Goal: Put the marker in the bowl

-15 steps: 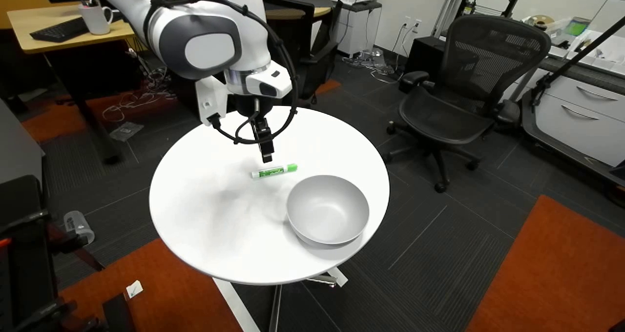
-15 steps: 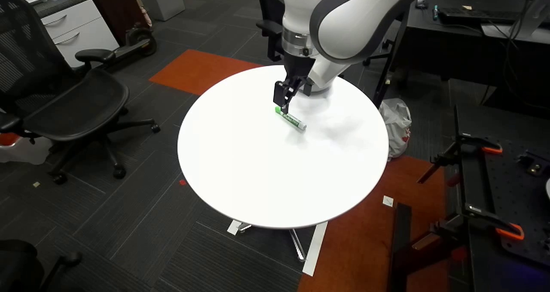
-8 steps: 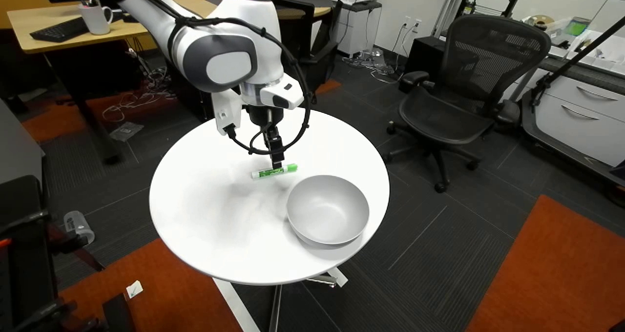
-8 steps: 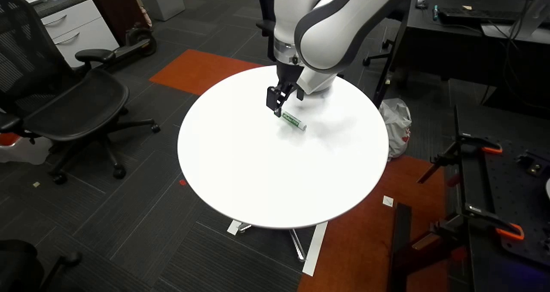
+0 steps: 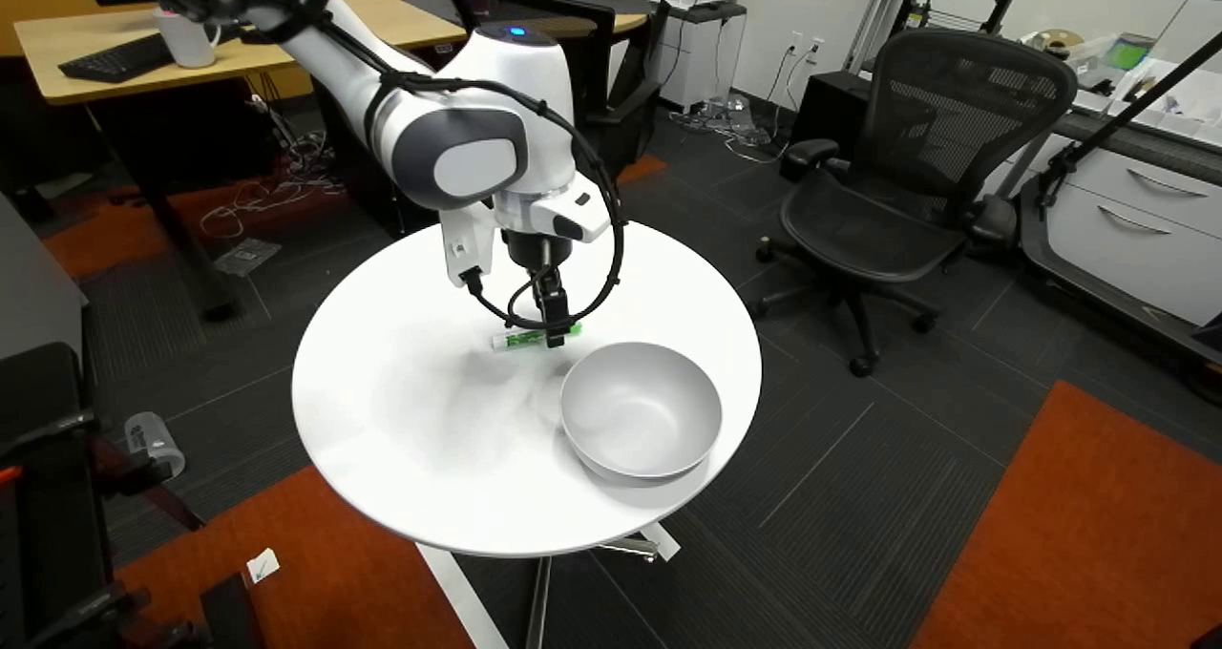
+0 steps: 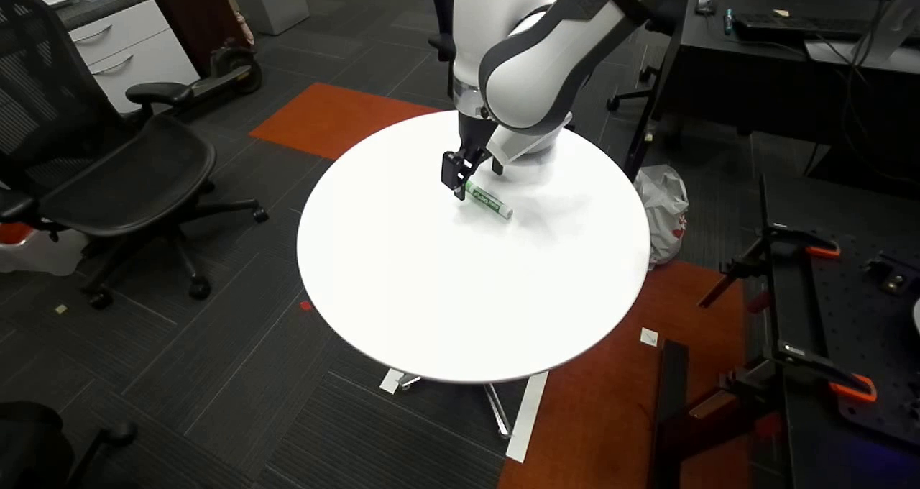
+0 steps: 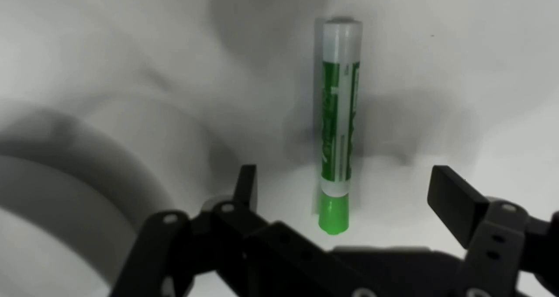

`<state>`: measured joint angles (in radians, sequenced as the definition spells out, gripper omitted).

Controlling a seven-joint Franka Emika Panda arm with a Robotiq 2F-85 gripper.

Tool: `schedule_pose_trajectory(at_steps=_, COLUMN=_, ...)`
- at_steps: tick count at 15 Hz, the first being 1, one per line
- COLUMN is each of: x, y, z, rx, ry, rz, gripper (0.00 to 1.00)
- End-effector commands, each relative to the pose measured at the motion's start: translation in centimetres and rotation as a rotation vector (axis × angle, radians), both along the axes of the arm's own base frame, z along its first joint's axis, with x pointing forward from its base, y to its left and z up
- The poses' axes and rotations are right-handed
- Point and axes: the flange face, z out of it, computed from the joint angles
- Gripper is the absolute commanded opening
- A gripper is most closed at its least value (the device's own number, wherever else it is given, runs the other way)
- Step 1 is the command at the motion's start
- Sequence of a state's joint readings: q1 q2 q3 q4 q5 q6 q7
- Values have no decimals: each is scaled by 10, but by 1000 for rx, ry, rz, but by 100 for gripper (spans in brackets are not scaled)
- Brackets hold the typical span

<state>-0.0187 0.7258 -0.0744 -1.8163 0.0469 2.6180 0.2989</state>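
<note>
Gripping looks to be the step in hand, not yet done. Low in the wrist view the claw (image 7: pixel 342 190) stands wide and holds nothing, one side left of the marker (image 7: pixel 337 122) and one right, both apart from it. The marker lies on the worktop (image 7: pixel 489 52), running from upper middle of that frame down to its green end between those sides. The next move likely calls for narrowing the claw; a slight shift up the frame, toward the marker's middle, might steady the hold. Farther off, right of centre in an exterior view, the bowl (image 5: pixel 640 410) stands upright, nothing inside; carrying and release remain.
</note>
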Motion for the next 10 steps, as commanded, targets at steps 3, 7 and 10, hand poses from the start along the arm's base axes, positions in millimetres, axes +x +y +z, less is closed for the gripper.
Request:
schedule_pose_trajectory(at_steps=3, x=14, y=-12, z=-1, rx=21, ry=-11, rz=-16, gripper=74)
schedule_pose_trajectory(at_steps=7, x=15, y=-17, z=-7, rx=23, ry=9, rz=-24, gripper=43)
schedule_pose_trajectory(at_steps=10, x=16, y=-19, z=-10, rx=27, ry=12, rz=-28, gripper=21)
